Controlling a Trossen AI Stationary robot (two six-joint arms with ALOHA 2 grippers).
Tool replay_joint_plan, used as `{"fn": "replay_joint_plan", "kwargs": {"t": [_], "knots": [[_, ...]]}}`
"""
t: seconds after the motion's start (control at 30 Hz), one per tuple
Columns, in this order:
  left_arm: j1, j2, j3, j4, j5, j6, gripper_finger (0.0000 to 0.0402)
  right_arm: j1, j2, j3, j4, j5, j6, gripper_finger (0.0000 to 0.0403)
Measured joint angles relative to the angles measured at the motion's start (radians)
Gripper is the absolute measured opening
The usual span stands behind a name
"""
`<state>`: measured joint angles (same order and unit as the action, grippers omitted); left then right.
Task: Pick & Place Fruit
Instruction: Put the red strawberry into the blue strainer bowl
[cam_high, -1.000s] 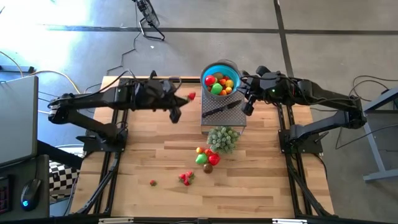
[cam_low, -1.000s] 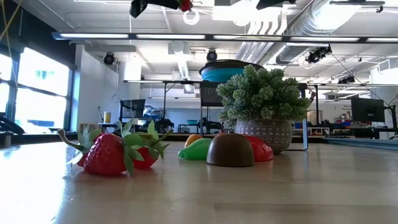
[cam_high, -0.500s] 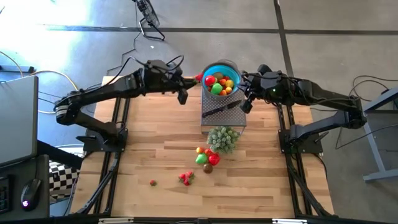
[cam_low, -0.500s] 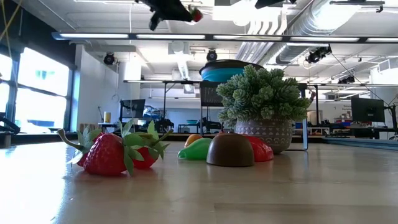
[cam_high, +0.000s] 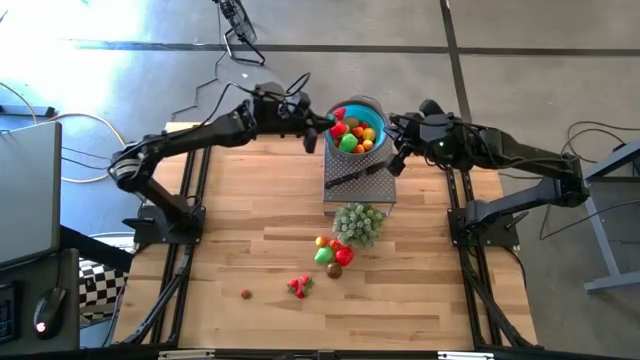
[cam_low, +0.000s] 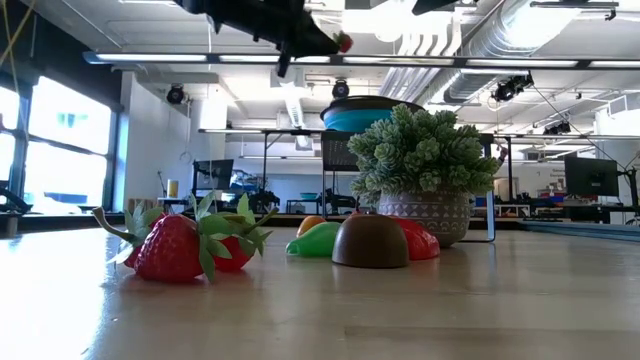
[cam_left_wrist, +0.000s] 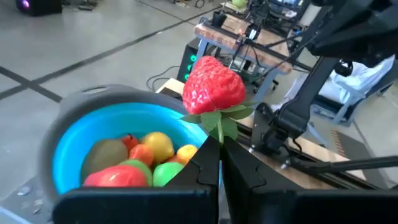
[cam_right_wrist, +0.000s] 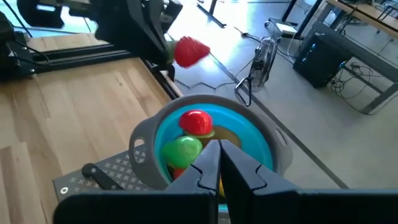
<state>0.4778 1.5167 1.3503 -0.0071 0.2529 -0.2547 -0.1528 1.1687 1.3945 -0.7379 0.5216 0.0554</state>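
The left arm reaches long and nearly level across the table's far edge, its elbow raised and its forearm stretched toward the bowl. The left gripper sits at the bowl's near rim, fingers pressed together on the green leaves of a strawberry, which stands up above the fingertips. In the left wrist view the berry hangs just over the blue rim, with the bowl's load of fruit below and beside it: red, green, yellow and orange pieces. In the low view the same gripper shows high above the table with the red berry at its tip.

The right arm comes in from the opposite side, bent at the elbow, forearm angled toward the bowl. The right gripper hovers just beside the bowl on the side away from the left gripper, fingers closed and holding nothing; its wrist view looks down over the bowl and sees the strawberry beyond it.

Well below both grippers on the table lie more fruits, next to a plant, with several strawberries farther off. A knife lies on the grey rack under the bowl.
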Motion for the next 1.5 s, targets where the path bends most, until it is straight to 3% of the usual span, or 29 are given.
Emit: {"fn": "replay_joint_plan", "kwargs": {"t": [0.3,0.6,1.5], "knots": [[-0.027,0.142,0.153,-0.096,-0.029,0.006,0.0000,0.000,0.000,0.000,-0.073,0.000,0.000,0.0004],[-0.087,0.155,0.232,-0.377,-0.290,0.095,0.0000,-0.001,0.000,0.000,-0.077,0.001,-0.010,0.0004],[-0.131,0.214,0.235,-0.401,-0.348,0.089,0.0000,-0.001,0.000,0.000,-0.075,0.001,-0.049,0.0004]]}}
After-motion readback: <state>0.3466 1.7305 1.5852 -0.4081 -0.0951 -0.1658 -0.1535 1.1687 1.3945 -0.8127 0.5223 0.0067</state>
